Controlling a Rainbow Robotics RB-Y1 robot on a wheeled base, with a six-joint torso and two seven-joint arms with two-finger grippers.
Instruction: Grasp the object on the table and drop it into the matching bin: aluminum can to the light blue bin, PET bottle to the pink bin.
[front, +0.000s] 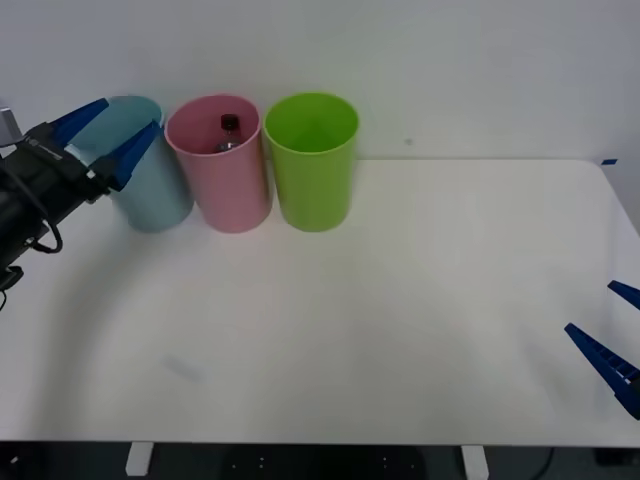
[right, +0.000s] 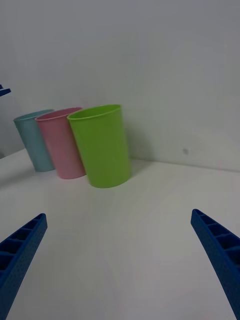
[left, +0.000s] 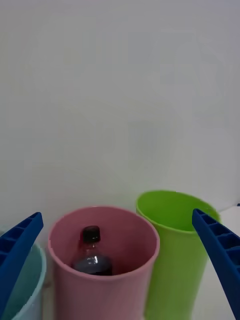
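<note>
Inside the pink bin the PET bottle stands upright. The left gripper hovers over the light blue bin, fingers spread empty. The right gripper waits, fingers open, at the tabletop's right edge.

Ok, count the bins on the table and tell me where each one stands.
3, in a row at the table's far edge: the light blue bin at the robot's left, the pink bin in the middle with the PET bottle inside, and the green bin on the right.
</note>
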